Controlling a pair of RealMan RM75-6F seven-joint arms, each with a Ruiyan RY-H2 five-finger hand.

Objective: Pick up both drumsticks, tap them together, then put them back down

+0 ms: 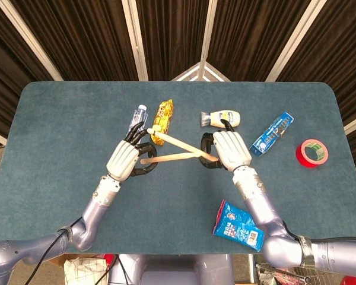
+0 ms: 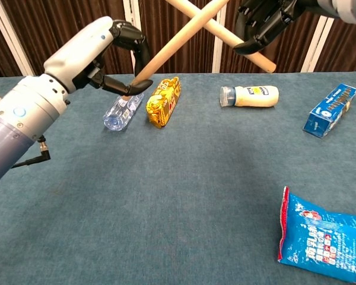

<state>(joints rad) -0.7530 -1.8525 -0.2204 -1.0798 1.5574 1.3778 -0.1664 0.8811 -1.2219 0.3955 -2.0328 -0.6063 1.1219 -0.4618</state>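
Drumsticks, one gripped by the left hand and one by the right hand, are crossed above the table's far middle; loose grips risk a stick being dropped onto the bottle.

Table, far row from left to right: water bottle, snack pack just beside it, squeeze bottle lying on its side, carton, tape roll near the right edge. Near edge, right of centre: chip bag, lying flat beside the right arm. Above the middle, in front of the far row: left hand and right hand each holding a drumstick, left drumstick and right drumstick crossed between the hands.
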